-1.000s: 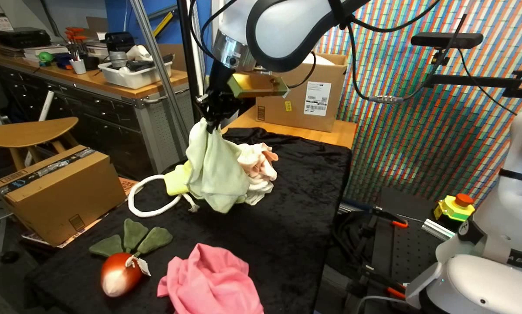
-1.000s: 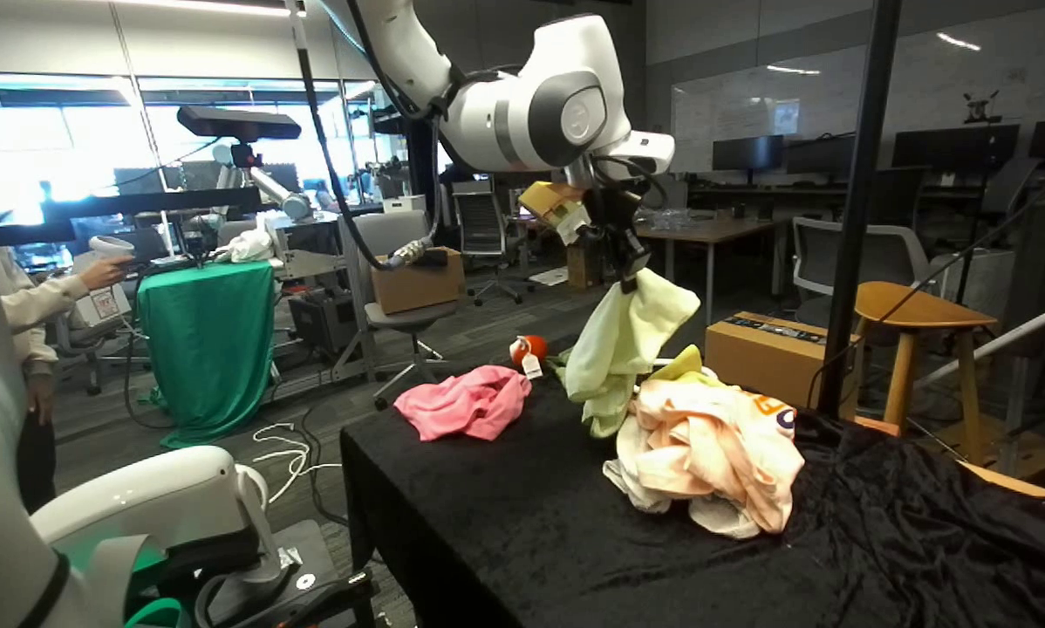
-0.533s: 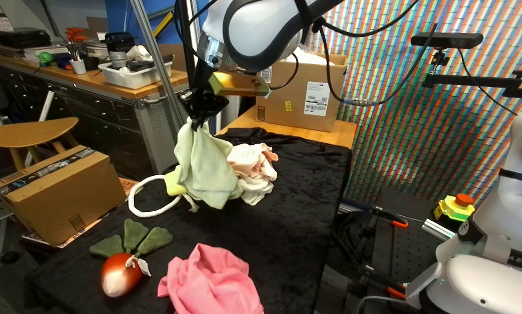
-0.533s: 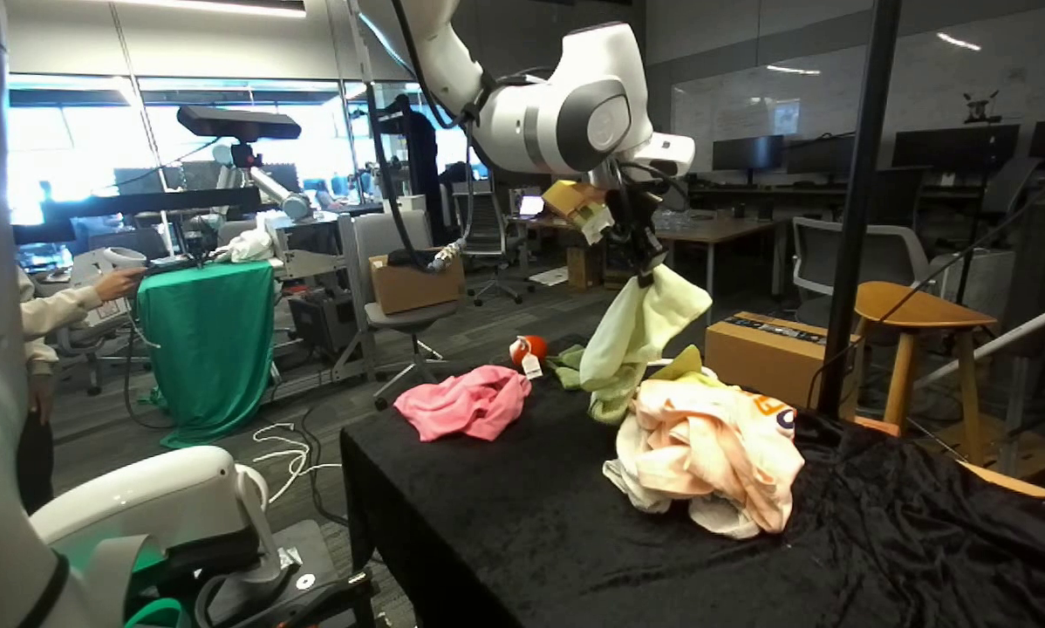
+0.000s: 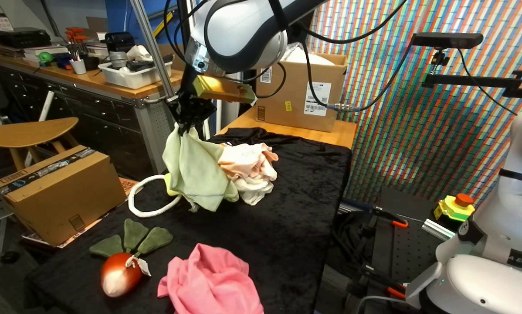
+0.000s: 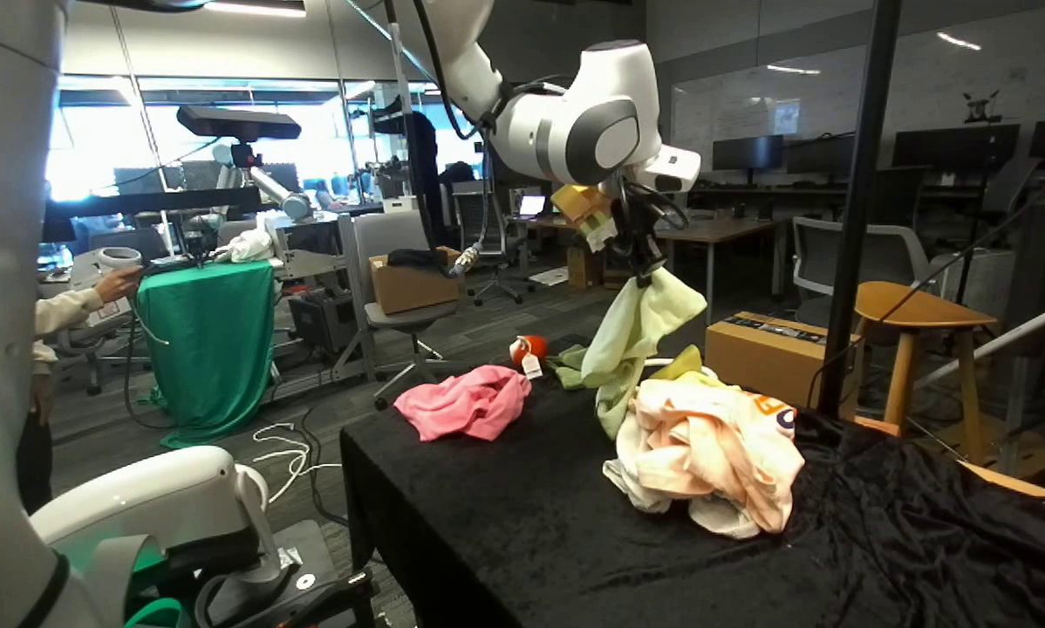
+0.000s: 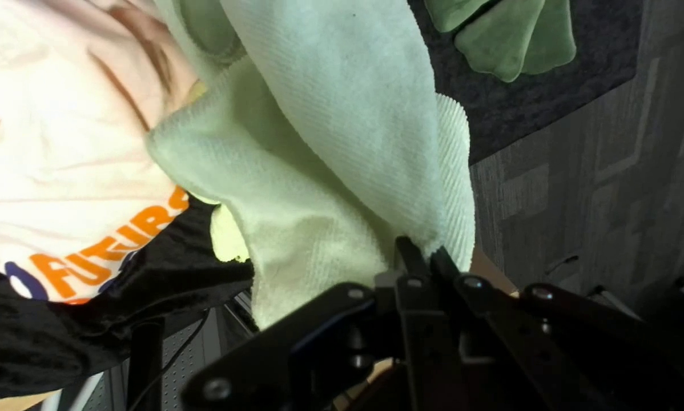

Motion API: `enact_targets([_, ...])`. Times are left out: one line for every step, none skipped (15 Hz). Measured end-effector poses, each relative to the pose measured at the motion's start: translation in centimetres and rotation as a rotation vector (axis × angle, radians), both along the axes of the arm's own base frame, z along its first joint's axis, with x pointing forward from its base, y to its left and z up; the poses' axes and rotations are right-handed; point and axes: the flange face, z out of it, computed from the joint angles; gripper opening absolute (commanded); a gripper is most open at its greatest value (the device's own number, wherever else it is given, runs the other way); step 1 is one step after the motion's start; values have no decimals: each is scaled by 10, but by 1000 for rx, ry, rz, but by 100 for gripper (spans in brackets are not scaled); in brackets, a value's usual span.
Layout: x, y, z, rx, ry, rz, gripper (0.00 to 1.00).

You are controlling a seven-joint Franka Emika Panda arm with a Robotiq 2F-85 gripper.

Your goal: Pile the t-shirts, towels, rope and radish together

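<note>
My gripper [image 7: 425, 246] is shut on the light green towel [image 7: 342, 131], which hangs from the fingertips; it shows in both exterior views [image 5: 198, 170] [image 6: 631, 331]. The towel hangs beside and partly in front of a heap: a peach t-shirt [image 6: 714, 445] with orange lettering, a white cloth [image 5: 255, 189] beneath it and a yellow cloth [image 5: 170, 185]. The white rope [image 5: 152, 213] loops out beside the yellow cloth, its other end partly hidden by the towel. The plush radish [image 5: 120, 274] with green leaves and the pink cloth [image 5: 213, 281] lie apart from the heap.
A black cloth [image 5: 296, 209] covers the table. A cardboard box [image 5: 296, 93] stands at the table's far end, and another box [image 5: 65, 192] sits low beside it. A dark upright post [image 6: 858, 209] stands close to the table edge.
The arm has carried the hanging green towel away from the robot base, towards the rope side of the heap, and lowered it slightly in the last half second. The other items have not moved.
</note>
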Motion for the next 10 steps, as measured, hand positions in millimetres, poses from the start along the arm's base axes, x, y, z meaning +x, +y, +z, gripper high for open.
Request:
enact_targets([2,2,0,19,-4,-10,3])
enact_targets([3,4,1,36,-11,-18,4])
enact_targets([4,6,2,51,-19,-25,4])
enact_targets([5,8,3,62,-29,-27,4])
enact_targets([5,11,4,71,-39,-29,4])
enact_targets([5,15,5,78,-46,-28,4])
enact_targets([4,17,7,84,-54,-28,4])
enact_targets([4,19,7,88,-56,-27,4])
enact_targets([4,21,7,90,-56,-26,4])
enact_targets([4,21,6,90,-54,-25,4])
